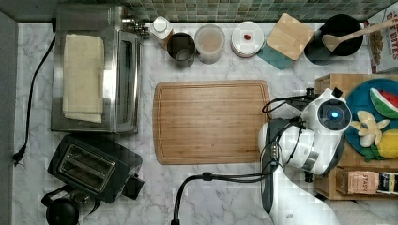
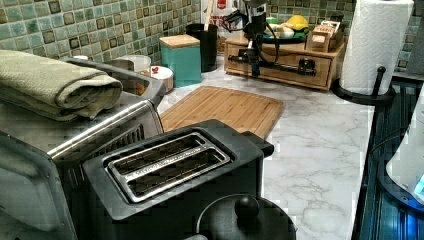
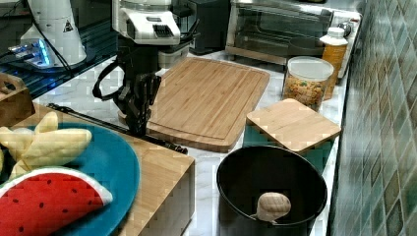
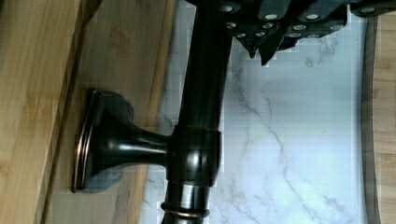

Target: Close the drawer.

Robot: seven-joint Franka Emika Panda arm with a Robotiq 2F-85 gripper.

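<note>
The drawer (image 2: 295, 70) is set in the wooden cabinet at the back of the counter, and a long black bar handle (image 2: 282, 64) crosses its light wood front. In the left view it looks pushed in nearly flush. My gripper (image 2: 253, 59) hangs straight down at the handle's left part in the left view. In the wrist view its fingertips (image 4: 260, 55) are pressed together on the counter side of the bar (image 4: 201, 93), beside it and not around it. The front panel (image 4: 121, 70) lies just behind the bar. The right view has the gripper (image 3: 136, 124) down against the bar (image 3: 167, 144).
A large wooden cutting board (image 1: 211, 122) lies on the marble right in front of the cabinet. A blue fruit plate (image 1: 363, 96) sits on the cabinet top. A black pot (image 3: 270, 191) and a teal canister (image 3: 292, 125) stand beside it, and a paper-towel roll (image 2: 375, 45) at the left view's right.
</note>
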